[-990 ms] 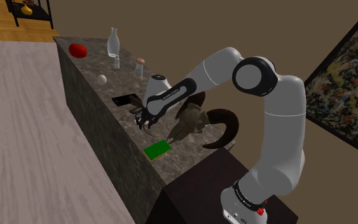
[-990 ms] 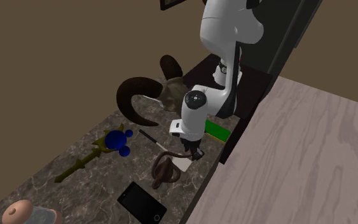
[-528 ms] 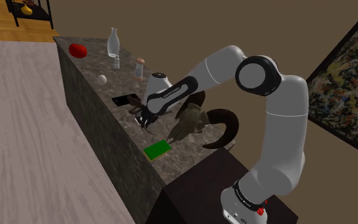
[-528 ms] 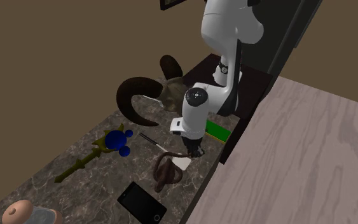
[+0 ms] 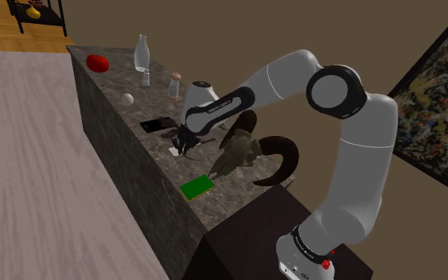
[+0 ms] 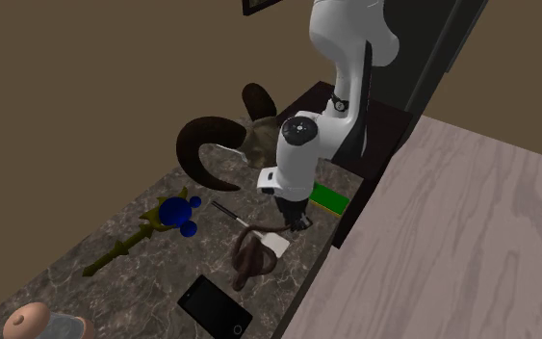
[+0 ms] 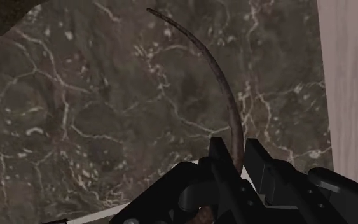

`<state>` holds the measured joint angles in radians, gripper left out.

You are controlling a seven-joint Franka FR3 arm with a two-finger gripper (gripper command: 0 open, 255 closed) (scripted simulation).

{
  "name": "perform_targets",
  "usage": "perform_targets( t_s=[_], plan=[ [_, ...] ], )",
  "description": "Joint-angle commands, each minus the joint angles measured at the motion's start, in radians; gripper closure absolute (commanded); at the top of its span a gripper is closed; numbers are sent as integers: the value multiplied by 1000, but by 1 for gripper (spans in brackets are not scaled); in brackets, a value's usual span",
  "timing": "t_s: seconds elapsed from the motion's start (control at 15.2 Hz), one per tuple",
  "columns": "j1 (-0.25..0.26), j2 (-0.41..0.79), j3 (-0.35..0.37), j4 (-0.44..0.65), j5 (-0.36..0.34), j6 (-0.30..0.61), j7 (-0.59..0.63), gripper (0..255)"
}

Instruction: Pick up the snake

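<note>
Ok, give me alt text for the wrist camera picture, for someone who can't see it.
The black gripper clasps the thin brown tail of a snake between its two fingers. The tail curves away from them over a dark marbled counter with white veins. A strip of pale wood-grain floor runs along the counter's edge.

The snake [image 7: 226,95] shows just its tail; the gripper [image 7: 236,146] hides the rest. The picture's edge cuts off most of the horned skull [image 6: 211,125].

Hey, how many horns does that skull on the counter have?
2. The large horn curls out from the skull toward the blue-topped wand; the smaller horn rises behind the skull, partly hidden by it.
</note>
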<state>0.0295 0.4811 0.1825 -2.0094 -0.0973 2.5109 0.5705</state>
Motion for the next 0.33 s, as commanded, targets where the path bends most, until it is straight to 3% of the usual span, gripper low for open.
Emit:
perform_targets(
  t_s=[0.0, 0.26],
  plan=[
    [-2, -21, 4, 3, 6, -24, -2, 255],
    [-5, -43, 8, 4, 11, -46, -6, 255]
  ],
)
